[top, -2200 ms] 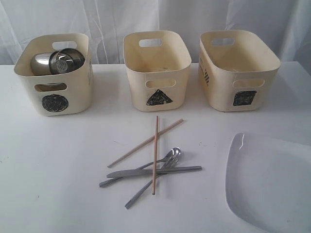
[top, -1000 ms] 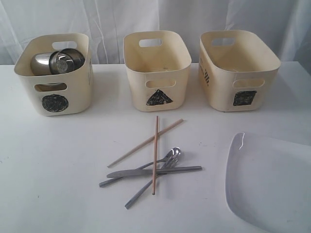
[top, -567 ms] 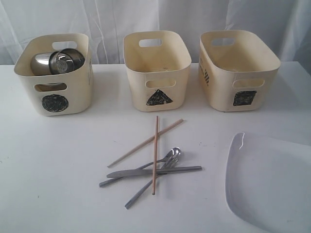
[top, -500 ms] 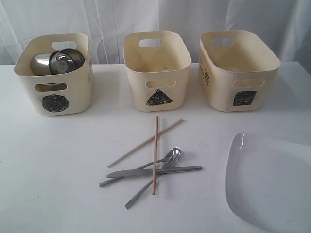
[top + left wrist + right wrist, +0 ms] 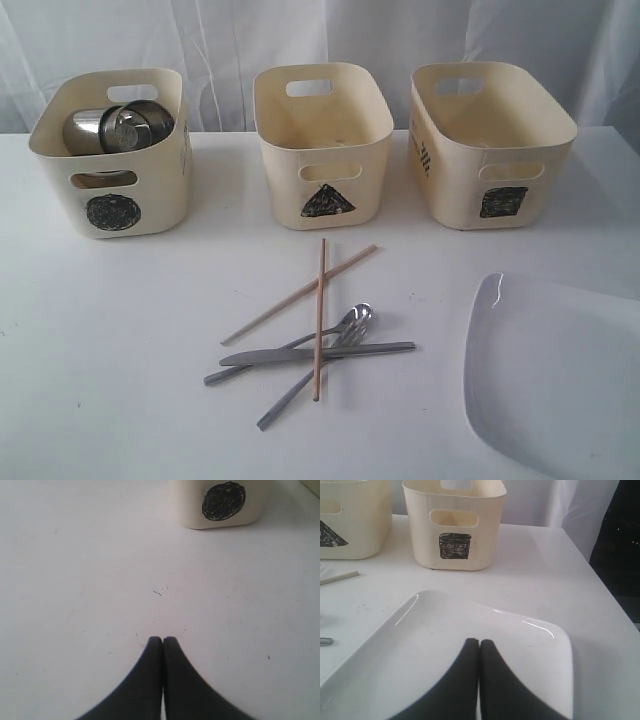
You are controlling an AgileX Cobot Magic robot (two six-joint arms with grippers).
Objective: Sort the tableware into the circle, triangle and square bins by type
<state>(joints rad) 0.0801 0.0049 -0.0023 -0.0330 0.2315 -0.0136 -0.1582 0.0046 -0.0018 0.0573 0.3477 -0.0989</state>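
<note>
Three cream bins stand in a row at the back: the circle bin [image 5: 110,150] with shiny steel bowls [image 5: 120,127] inside, the triangle bin [image 5: 322,143] and the square bin [image 5: 490,143]. Two wooden chopsticks [image 5: 319,310] lie crossed over a steel knife [image 5: 315,353] and spoons [image 5: 345,325] in the middle of the table. A large white plate [image 5: 555,375] lies at the front right. My left gripper [image 5: 163,639] is shut and empty over bare table, facing the circle bin [image 5: 220,502]. My right gripper [image 5: 479,641] is shut and empty above the plate [image 5: 445,650], facing the square bin [image 5: 454,522]. Neither arm shows in the exterior view.
A white table [image 5: 110,330] carries everything, with a white curtain [image 5: 230,40] behind the bins. In the right wrist view the table's edge [image 5: 607,602] runs close to the plate, with a dark drop beyond it.
</note>
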